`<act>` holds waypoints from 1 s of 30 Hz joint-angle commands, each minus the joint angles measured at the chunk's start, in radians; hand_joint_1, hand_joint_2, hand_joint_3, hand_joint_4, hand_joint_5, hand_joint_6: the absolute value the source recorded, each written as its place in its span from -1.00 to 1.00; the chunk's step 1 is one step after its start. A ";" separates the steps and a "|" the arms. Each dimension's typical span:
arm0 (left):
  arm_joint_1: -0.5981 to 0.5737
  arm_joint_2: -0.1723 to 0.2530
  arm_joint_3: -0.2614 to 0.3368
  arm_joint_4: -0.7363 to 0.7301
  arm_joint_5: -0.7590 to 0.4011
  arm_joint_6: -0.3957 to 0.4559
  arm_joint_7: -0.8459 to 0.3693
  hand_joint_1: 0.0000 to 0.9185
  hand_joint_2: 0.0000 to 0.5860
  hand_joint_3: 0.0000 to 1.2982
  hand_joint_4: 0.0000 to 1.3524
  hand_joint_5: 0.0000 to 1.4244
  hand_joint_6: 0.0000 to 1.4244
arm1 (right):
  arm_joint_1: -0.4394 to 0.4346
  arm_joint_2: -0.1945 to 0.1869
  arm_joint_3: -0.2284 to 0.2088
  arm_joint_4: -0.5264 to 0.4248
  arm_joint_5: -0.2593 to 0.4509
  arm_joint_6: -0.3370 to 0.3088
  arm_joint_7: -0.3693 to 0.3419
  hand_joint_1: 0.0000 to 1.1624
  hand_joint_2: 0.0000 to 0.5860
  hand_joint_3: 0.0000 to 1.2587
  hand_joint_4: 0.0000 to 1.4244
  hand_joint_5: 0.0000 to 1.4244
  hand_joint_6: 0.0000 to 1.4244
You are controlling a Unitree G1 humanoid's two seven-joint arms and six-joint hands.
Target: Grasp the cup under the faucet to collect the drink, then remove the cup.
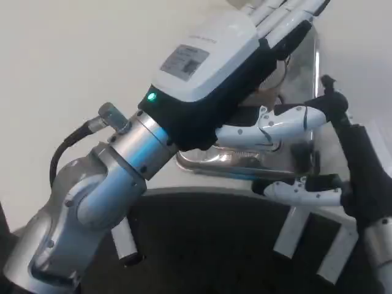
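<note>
My left hand (214, 58) reaches up and to the right over a shiny metal tray (220, 160), white back toward the camera. Its fingers (288, 15) stretch out straight at the top edge, and its white thumb (275, 125) sticks out sideways above the tray. The hand hides the cup and the faucet; a small pale patch (277, 78) between thumb and fingers is too little to identify. My right hand (318, 184) comes in from the right at the tray's near corner with its fingers spread, one dark finger (331, 92) pointing up, and nothing seen in it.
The silver left forearm (116, 165) fills the picture's lower left with a black cable looping off its wrist. A dark rounded surface (208, 245) lies below the tray. The white tabletop (67, 55) stretches to the left and back.
</note>
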 commanded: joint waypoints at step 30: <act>0.116 -0.017 0.171 0.027 0.052 -0.073 0.193 -1.00 -0.13 -1.00 -1.00 -1.00 -1.00 | -0.148 0.000 0.033 0.184 0.142 0.008 -0.156 0.88 -1.00 -1.00 -1.00 -1.00 -0.99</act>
